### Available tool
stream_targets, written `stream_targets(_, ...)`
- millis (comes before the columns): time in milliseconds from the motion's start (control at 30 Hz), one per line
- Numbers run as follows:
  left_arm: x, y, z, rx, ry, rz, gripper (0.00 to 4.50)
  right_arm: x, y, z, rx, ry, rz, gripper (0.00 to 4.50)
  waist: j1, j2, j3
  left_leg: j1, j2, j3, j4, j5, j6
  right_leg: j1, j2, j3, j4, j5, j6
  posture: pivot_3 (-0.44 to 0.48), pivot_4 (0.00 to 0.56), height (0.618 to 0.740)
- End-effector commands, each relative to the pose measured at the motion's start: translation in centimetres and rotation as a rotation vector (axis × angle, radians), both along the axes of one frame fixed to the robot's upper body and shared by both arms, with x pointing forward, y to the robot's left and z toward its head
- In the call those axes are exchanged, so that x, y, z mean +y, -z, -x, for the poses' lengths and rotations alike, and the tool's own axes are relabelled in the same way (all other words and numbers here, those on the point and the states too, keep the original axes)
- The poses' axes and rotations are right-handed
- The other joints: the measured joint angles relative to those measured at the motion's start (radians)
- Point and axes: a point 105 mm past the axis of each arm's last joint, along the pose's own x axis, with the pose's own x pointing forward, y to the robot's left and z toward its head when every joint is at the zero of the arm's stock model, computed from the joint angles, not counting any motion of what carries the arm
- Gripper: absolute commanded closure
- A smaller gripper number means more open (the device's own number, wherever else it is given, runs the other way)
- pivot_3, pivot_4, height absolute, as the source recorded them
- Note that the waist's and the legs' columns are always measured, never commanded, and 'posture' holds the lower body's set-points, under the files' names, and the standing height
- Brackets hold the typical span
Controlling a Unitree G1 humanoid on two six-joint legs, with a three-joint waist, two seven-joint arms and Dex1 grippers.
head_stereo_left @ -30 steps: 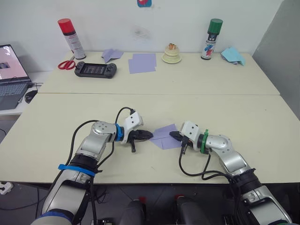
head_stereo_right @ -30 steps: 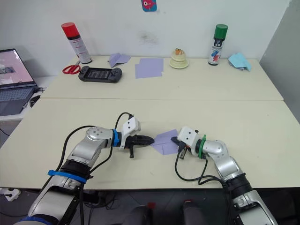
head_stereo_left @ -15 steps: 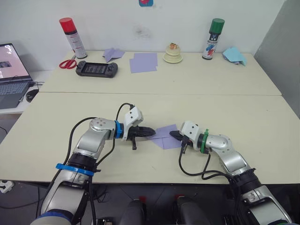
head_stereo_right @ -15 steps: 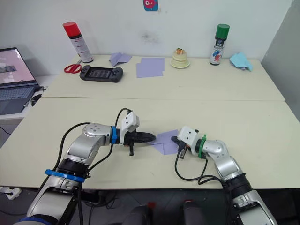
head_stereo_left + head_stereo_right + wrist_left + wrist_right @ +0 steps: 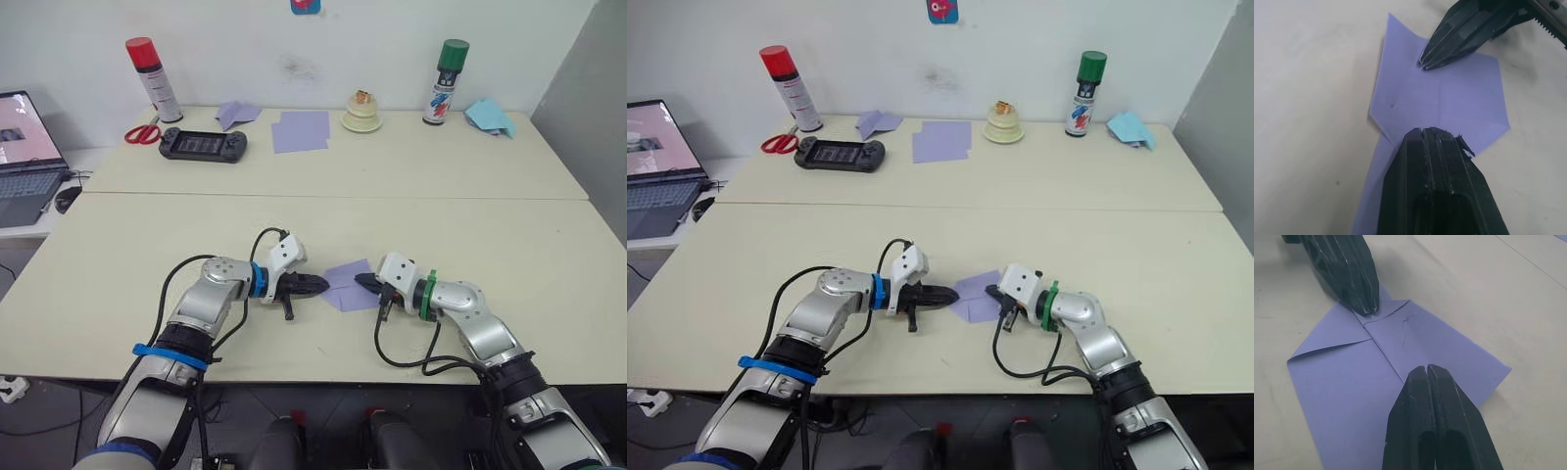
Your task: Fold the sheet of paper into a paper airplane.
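The sheet of paper (image 5: 347,286) is lavender and partly folded, with two corner flaps meeting at a centre crease (image 5: 1382,351). It lies flat on the near table between my grippers. My left gripper (image 5: 322,285) is shut, and its tip (image 5: 1431,131) rests on the paper's left pointed end. My right gripper (image 5: 360,282) is shut too; its tip (image 5: 1426,368) presses on the paper's right part along the crease. The two tips face each other a short way apart. Neither pinches the paper.
On the far table stand a red spray can (image 5: 149,66), scissors (image 5: 140,134), a black game controller (image 5: 203,145), a flat lavender folded plane (image 5: 235,114), two overlapping lavender sheets (image 5: 300,130), a small ornament (image 5: 361,114), a green spray can (image 5: 443,69) and light-blue folded paper (image 5: 488,116). A laptop (image 5: 24,157) sits far left.
My left gripper has slid right and its tip now lies on the paper's left end. The right gripper and the paper have stayed put.
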Motion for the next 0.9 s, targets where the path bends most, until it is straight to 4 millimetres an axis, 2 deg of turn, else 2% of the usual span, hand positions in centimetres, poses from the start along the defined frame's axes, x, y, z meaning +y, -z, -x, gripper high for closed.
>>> stream_targets(33,2.0,1.9,0.7,0.071,-0.050,-0.050,4.50,0.0,0.5,0.3,0.016,-0.008,0.018,4.46,0.000,0.000,0.000,0.000,0.000,0.000,-0.001,0.000,0.000,0.000,0.000,0.000,0.000,0.000,0.000,0.000,0.150,0.740)
stream_targets(267,0.9,1.2,0.6,0.028,-0.028,-0.024,4.50,0.3,-0.4,0.1,0.005,-0.018,-0.010,4.46,0.003,0.000,0.000,0.001,0.000,0.000,-0.001,0.000,0.000,0.000,0.000,0.000,0.000,0.000,0.000,0.000,0.150,0.740)
stream_targets(400,1.1,-2.1,-0.1,-0.049,-0.022,0.036,4.50,0.6,-3.0,-0.1,-0.013,-0.019,-0.095,4.46,0.004,0.000,0.000,-0.001,0.000,0.000,-0.001,0.000,0.000,-0.001,0.000,0.000,0.000,0.000,0.000,0.000,0.150,0.740)
stream_targets(533,1.8,-4.6,0.3,-0.097,0.010,0.051,4.50,1.2,-5.4,0.6,0.009,-0.049,-0.192,4.46,0.003,0.000,0.001,-0.005,0.000,0.000,-0.001,0.000,0.000,-0.005,0.000,0.000,0.000,0.002,-0.004,0.000,0.150,0.740)
stream_targets(733,1.1,-7.6,2.1,-0.151,0.096,0.103,2.82,-0.1,-7.3,0.3,0.042,-0.023,-0.244,2.46,0.005,0.000,0.001,-0.007,-0.001,-0.001,-0.001,0.000,0.000,-0.004,-0.002,-0.001,-0.003,0.002,-0.004,0.000,0.150,0.740)
stream_targets(900,1.1,-8.3,3.3,-0.157,0.137,0.100,1.27,-1.4,-7.3,-1.8,0.218,0.070,-0.328,0.64,0.004,0.000,0.001,-0.007,-0.001,0.000,-0.001,0.000,0.000,-0.004,-0.002,-0.001,-0.005,0.002,-0.004,0.000,0.150,0.740)
